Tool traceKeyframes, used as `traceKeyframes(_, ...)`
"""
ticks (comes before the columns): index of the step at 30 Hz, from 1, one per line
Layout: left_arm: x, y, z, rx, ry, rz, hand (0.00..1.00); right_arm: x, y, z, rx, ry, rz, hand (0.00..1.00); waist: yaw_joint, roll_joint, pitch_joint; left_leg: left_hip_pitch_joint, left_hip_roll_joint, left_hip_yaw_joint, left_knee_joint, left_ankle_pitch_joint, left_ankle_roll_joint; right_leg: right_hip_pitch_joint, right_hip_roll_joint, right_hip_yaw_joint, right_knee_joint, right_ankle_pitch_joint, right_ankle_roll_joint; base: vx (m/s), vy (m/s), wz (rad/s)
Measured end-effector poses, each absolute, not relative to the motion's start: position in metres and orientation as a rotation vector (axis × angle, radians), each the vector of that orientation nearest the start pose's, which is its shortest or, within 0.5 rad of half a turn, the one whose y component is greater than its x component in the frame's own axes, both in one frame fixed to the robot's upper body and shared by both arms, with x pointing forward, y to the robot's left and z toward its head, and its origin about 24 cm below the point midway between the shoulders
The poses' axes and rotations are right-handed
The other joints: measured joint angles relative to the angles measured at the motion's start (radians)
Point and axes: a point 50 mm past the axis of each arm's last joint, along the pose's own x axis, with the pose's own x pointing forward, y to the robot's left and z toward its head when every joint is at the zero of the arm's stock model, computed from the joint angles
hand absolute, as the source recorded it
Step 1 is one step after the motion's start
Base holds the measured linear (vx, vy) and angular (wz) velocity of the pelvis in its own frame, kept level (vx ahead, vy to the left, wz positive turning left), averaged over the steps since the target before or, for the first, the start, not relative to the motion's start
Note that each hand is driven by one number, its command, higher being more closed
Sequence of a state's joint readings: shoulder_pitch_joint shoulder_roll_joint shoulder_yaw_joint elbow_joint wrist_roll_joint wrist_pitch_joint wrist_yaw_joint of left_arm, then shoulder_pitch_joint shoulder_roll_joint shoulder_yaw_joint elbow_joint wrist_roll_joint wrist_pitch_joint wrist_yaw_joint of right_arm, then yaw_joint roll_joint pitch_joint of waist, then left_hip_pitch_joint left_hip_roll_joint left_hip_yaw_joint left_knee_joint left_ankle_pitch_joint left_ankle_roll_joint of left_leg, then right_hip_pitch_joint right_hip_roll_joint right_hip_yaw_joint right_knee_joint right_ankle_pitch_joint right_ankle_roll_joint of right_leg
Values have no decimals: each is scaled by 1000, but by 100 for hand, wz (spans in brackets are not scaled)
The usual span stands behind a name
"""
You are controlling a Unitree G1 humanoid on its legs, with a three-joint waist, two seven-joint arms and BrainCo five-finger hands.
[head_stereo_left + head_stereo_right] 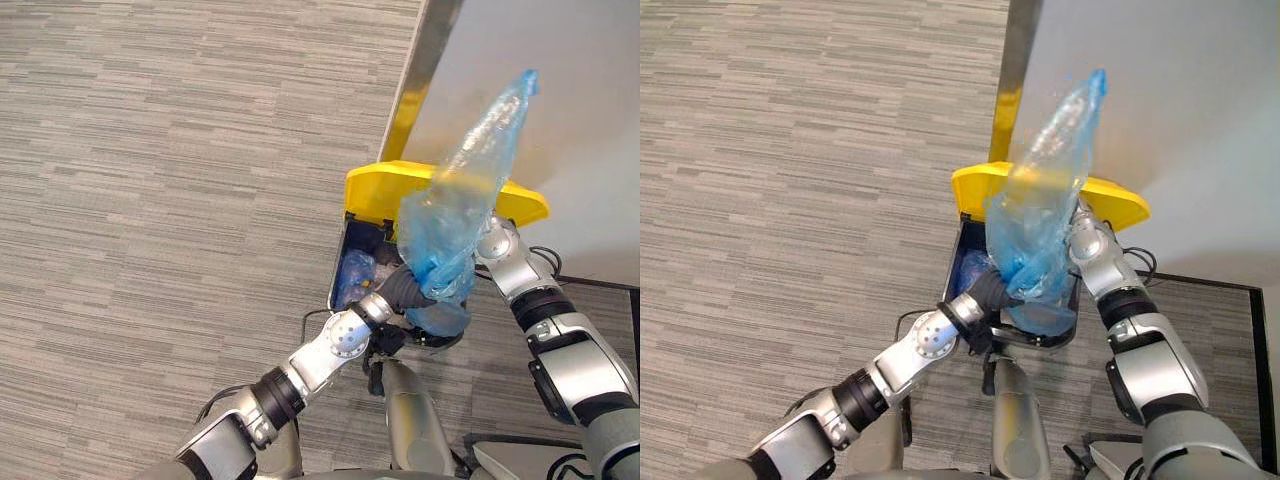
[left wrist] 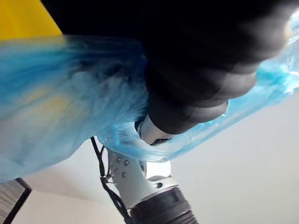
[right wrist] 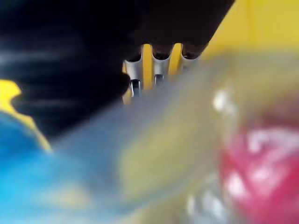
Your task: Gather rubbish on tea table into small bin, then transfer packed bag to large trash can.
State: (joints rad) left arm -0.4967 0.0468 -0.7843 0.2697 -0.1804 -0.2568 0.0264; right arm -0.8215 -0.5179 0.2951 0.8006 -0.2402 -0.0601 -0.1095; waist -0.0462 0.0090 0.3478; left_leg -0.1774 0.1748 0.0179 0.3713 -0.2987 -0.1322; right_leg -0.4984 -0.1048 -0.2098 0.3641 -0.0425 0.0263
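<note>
While left hand (image 1: 405,288) is supporting the bag (image 1: 450,215) above the bin (image 1: 375,190) at centre right (fingers buried, grip unreadable), steady centring is looking advisable.

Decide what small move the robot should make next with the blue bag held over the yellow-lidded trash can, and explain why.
Probably lower the blue bag straight down into the trash can. The bag's bulk sits over the open mouth, between the left hand and right hand, but most of it rises above the yellow lid, so it is not yet inside.
</note>
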Motion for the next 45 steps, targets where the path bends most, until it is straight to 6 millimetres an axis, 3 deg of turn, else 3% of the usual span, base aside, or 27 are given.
traceKeyframes(8,275,-56,99,221,-330,-859,100,400,-202,181,-916,-203,-63,0,-12,-4,64,-61,5,16,64,-11,-8,-34,13,18,-26,27,20,-25,-3,-9)
traceKeyframes(12,290,-60,103,308,-334,-815,100,398,-189,201,-977,-314,-67,0,-13,-27,85,-127,22,27,120,-32,-6,-77,24,20,-33,47,3,12,4,-9)
traceKeyframes(16,314,-49,110,343,-315,-693,100,391,-167,216,-1027,-434,-29,0,-16,-40,107,-186,36,32,171,-54,-8,-120,29,23,-29,60,-7,9,15,-7)
traceKeyframes(19,328,-32,99,376,-240,-604,100,388,-158,222,-1044,-491,-22,0,-5,-44,112,-203,37,44,174,-55,-9,-146,29,32,-18,60,-8,46,2,-7)
traceKeyframes(29,347,-8,85,516,-163,-494,100,375,-124,220,-1029,-604,61,0,2,-54,123,-291,53,48,232,-81,-7,-220,34,37,2,60,-8,10,4,-2)
traceKeyframes(30,347,-7,84,523,-159,-493,0,375,-124,220,-1029,-604,61,0,3,-54,123,-292,53,50,232,-81,-7,-222,34,38,3,60,-8,38,16,-6)
traceKeyframes(35,349,-3,78,614,-139,-482,0,368,-116,229,-1016,-671,70,0,2,-54,123,-322,58,73,261,-102,-1,-265,39,61,18,60,-9,40,26,-13)
traceKeyframes(45,351,2,73,648,-108,-468,0,368,-115,230,-1057,-687,52,0,1,-54,123,-334,60,87,279,-118,6,-279,43,74,23,59,-9,24,21,-5)
